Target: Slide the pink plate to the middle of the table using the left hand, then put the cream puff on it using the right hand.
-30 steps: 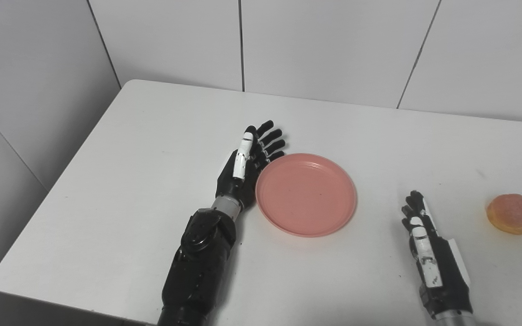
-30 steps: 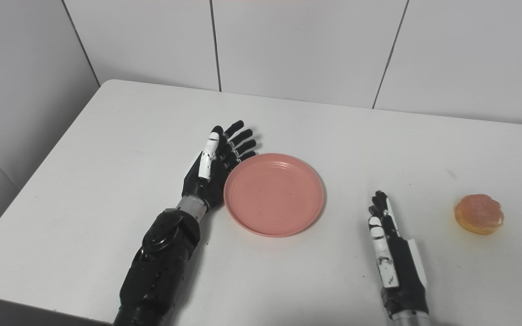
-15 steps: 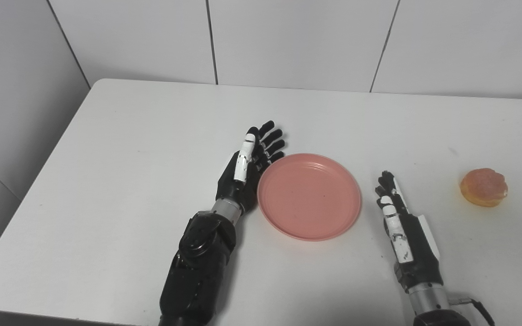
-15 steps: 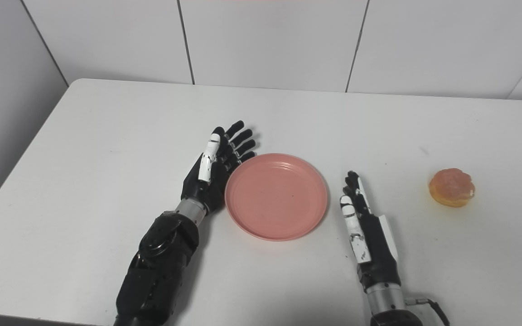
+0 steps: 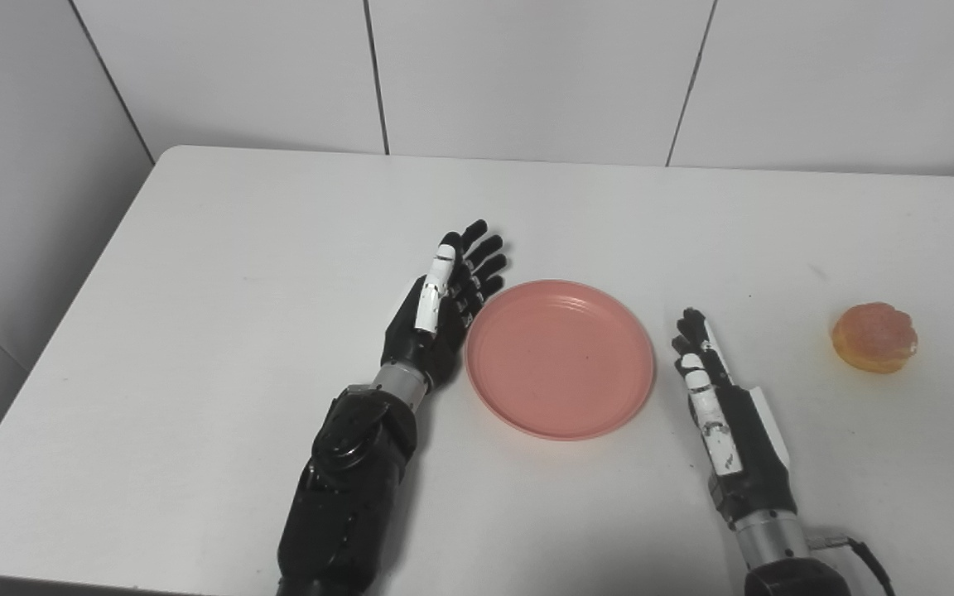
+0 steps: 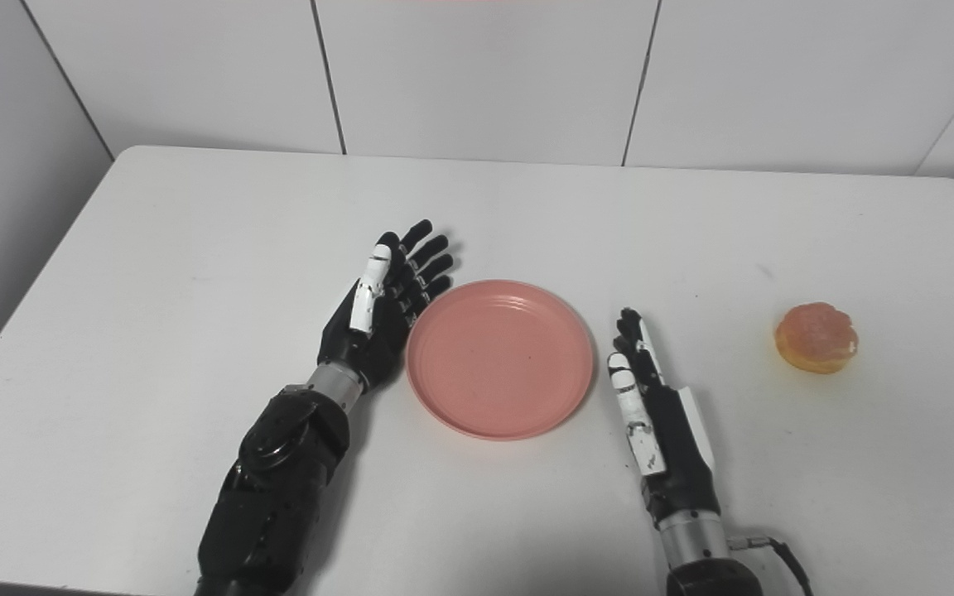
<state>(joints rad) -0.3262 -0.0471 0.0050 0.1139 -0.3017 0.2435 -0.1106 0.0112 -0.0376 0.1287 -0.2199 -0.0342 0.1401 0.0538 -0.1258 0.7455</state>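
Note:
The pink plate (image 5: 560, 356) lies flat near the middle of the white table (image 5: 220, 273), with nothing on it. My left hand (image 5: 440, 310) stands on edge just left of the plate, open, fingers straight and pointing away from me; a thin gap seems to separate it from the rim. My right hand (image 5: 721, 397) rests open just right of the plate, fingers straight, holding nothing. The cream puff (image 5: 874, 337), golden and round, sits on the table well to the right of that hand.
White tiled walls stand behind and to the left of the table. The table's rounded back right corner (image 6: 953, 182) shows in the right eye view. Its front edge runs along the bottom left of the picture.
The camera has swung right, shifting the whole picture. My left hand has drawn slightly back from the plate's rim. The plate has slid right across the table; the cream puff stays put.

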